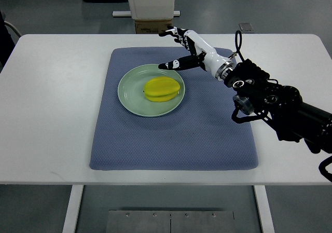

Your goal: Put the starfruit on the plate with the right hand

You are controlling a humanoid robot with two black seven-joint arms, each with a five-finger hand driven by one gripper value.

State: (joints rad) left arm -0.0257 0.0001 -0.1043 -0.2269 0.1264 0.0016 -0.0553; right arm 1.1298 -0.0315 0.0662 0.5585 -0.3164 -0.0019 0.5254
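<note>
One starfruit (pixel 163 89) on one plate (pixel 127 95); right hand (pixel 185 49) open.

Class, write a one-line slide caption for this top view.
Starfruit rests on the green plate; the open right hand hovers beside it.

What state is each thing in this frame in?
starfruit: lying on the plate, not held.
plate: upright on the blue mat, holding the starfruit.
blue mat: spread flat on the table.
right hand: fingers spread, empty, beside the plate's far rim.
</note>
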